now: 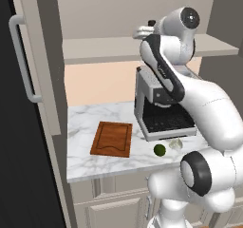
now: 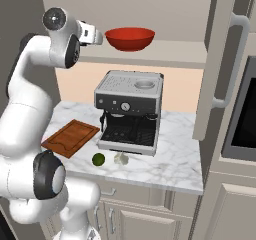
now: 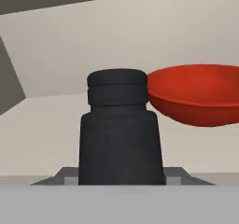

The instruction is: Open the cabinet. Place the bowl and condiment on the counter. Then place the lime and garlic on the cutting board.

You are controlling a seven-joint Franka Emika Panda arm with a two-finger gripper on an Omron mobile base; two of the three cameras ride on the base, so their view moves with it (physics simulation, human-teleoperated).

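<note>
On the cabinet (image 2: pixel 220 64) shelf, the hand (image 2: pixel 95 36) surrounds the upright condiment (image 3: pixel 120 129); grip cannot be confirmed. Bowl (image 2: pixel 129 38) just beside it. Lime (image 2: pixel 98 159) and garlic (image 2: pixel 120 158) on the table (image 2: pixel 175 159), off the board (image 2: pixel 71 137).

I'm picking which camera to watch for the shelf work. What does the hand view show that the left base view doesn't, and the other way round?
Hand view alone: the black condiment up close, upright, with the fingers' tips low on either side of it, and the red bowl just beside it on the cabinet shelf.

Left base view alone: the cutting board, lime and garlic on the counter, plus the coffee machine and an open cabinet door.

Both: the shelf inside the open cabinet.
</note>
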